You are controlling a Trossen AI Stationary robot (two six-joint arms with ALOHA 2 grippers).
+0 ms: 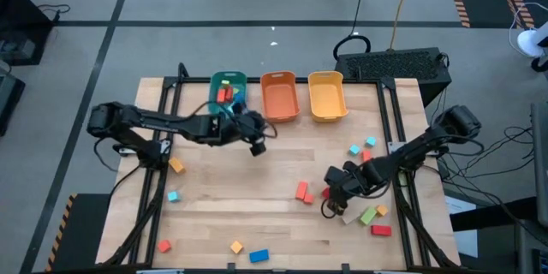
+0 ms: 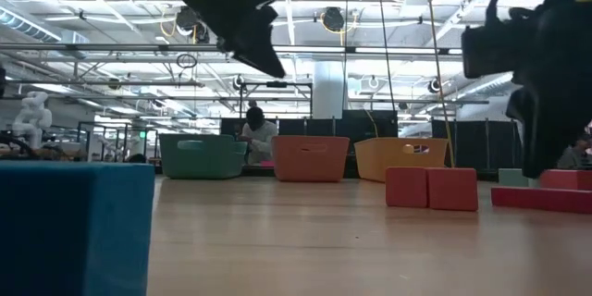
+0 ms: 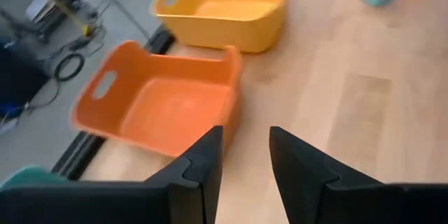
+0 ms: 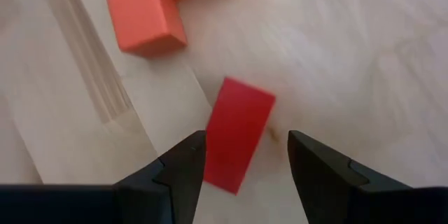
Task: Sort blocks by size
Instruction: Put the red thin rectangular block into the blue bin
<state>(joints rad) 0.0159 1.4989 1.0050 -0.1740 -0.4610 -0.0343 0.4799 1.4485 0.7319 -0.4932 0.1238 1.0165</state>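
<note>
Only the right wrist view shows a red bar block [image 4: 236, 134] lying between the spread fingers of the right gripper [image 4: 245, 164], not pinched; the high view puts it at lower right. Up close, the left gripper [image 3: 245, 157] has a narrow gap and holds nothing. Other blocks [image 1: 304, 192] lie scattered on the wooden table [image 1: 257, 197]; a big hall shows behind. The teal bin [image 1: 228, 86] holds red and green blocks; the orange bin [image 1: 279, 96] and yellow bin [image 1: 327, 96] look empty.
</note>
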